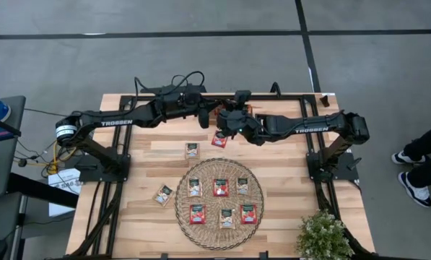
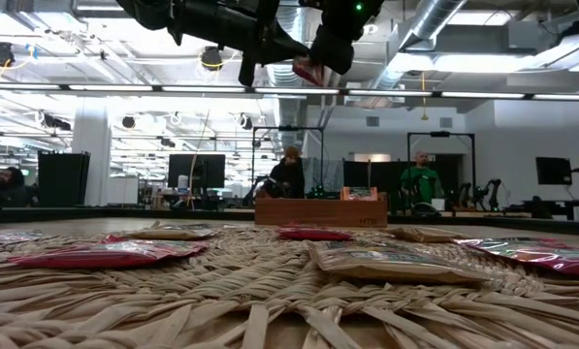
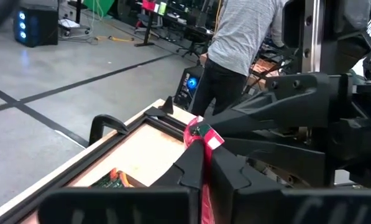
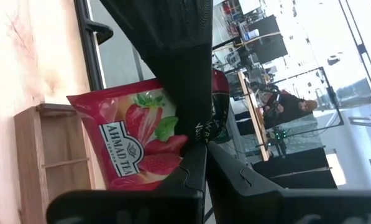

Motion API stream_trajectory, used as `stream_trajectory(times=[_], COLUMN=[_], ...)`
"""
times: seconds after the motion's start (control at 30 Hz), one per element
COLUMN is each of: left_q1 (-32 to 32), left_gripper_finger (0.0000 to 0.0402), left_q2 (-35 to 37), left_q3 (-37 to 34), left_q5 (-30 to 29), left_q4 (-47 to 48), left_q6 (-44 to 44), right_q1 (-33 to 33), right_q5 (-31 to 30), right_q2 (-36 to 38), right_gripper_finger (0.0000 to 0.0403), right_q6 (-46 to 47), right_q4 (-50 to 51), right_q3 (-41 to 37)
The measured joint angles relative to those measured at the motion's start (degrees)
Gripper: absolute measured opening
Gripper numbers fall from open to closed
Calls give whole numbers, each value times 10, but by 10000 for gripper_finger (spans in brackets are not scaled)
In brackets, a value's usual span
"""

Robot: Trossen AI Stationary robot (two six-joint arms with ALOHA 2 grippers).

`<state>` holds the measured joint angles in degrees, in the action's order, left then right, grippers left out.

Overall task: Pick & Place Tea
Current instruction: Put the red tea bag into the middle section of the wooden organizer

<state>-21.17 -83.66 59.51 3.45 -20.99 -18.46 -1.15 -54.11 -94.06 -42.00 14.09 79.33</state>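
Both grippers, left [image 1: 214,120] and right [image 1: 225,127], pinch one red sachet [image 1: 219,139] above the wooden tray near the far edge.

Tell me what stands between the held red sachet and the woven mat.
Another red sachet and a tan one. Both grippers, left and right, pinch the red sachet in the air behind the mat; these two lie on the table between.

"TROSSEN" in white capitals along the left arm [image 1: 118,121] and again along the right arm [image 1: 307,131], high view. "AHMAD TEA" in white on the red strawberry-printed sachet [image 4: 132,146], right wrist view. Lettering on the wooden tray [image 2: 320,210], low view, too small to read.
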Motion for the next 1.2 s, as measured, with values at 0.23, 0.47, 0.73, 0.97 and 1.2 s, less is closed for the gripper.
stream_trajectory(times=[0.23,0.47,0.73,0.97,1.2], left_q1=[0,0,0,-3,-29], left_gripper_finger=[0,0,0,0,0], left_q2=[0,1,0,-12,-86], left_q3=[0,0,0,-6,-6], left_q5=[-7,-22,-23,-22,40], left_q4=[2,38,61,68,-18], left_q6=[11,28,88,153,145], right_q1=[3,2,4,-8,-50], right_q5=[-2,-2,-53,-62,-65], right_q2=[0,0,0,1,5], right_gripper_finger=[0,17,92,164,189], right_q6=[19,15,15,25,184], right_q4=[3,2,4,79,306], right_q3=[0,0,24,67,98])
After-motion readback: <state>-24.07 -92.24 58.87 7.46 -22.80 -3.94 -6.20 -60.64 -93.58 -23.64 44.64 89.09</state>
